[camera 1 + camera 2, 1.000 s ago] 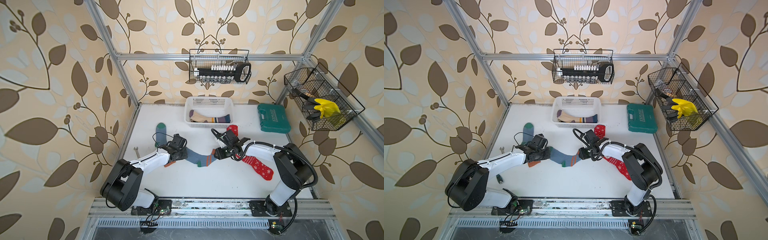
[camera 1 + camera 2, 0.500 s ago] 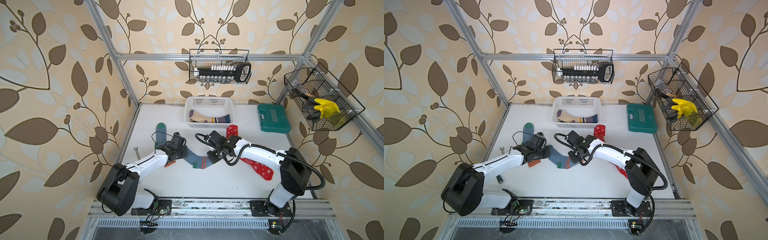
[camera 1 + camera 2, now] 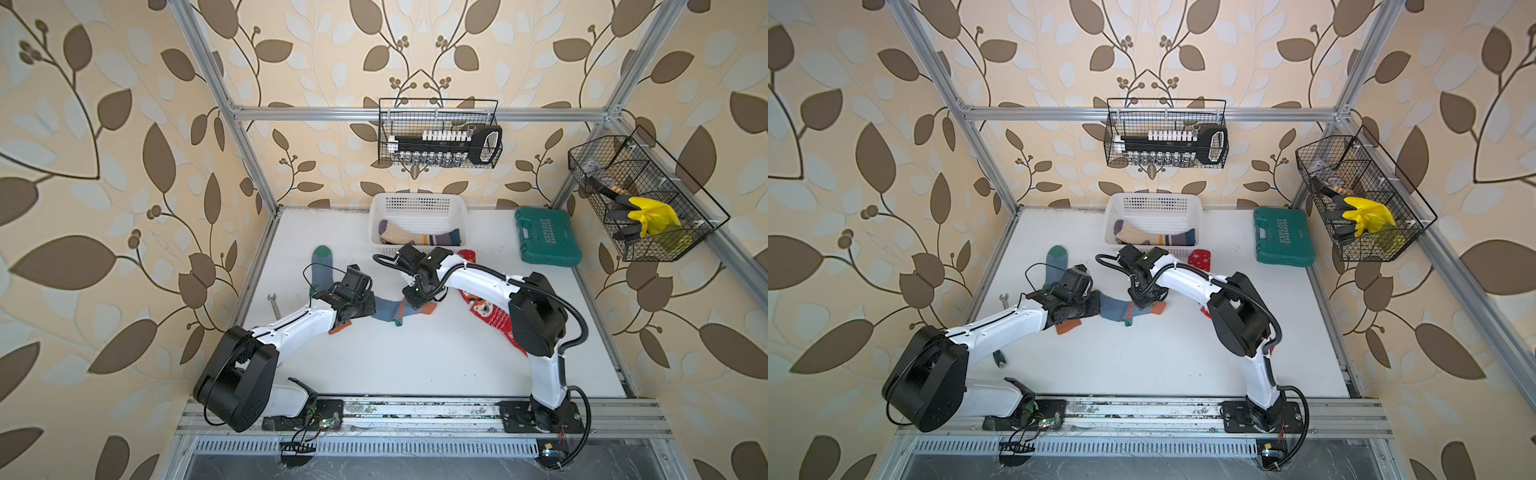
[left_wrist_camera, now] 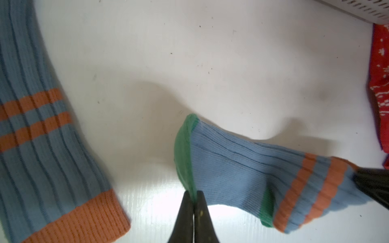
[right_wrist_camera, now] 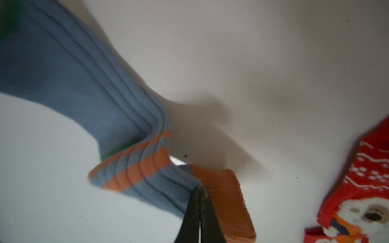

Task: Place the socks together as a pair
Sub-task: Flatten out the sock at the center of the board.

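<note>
Blue-grey sock [image 3: 384, 309] held between two pincers
Left pincer [image 4: 193, 197] clamps its green toe, right pincer [image 5: 199, 192] the blue-grey part next to its orange cuff; arms hide parts of its twin [image 3: 322, 272] and the red sock [image 3: 490, 316].

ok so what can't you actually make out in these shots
Red sock: top views, right arm covers its middle.
Flat blue sock: top views, left arm covers its middle.
White basket: sock count unclear, fabric overlaps.
Right wrist view: red sock blurred, cut by the edge.
</note>
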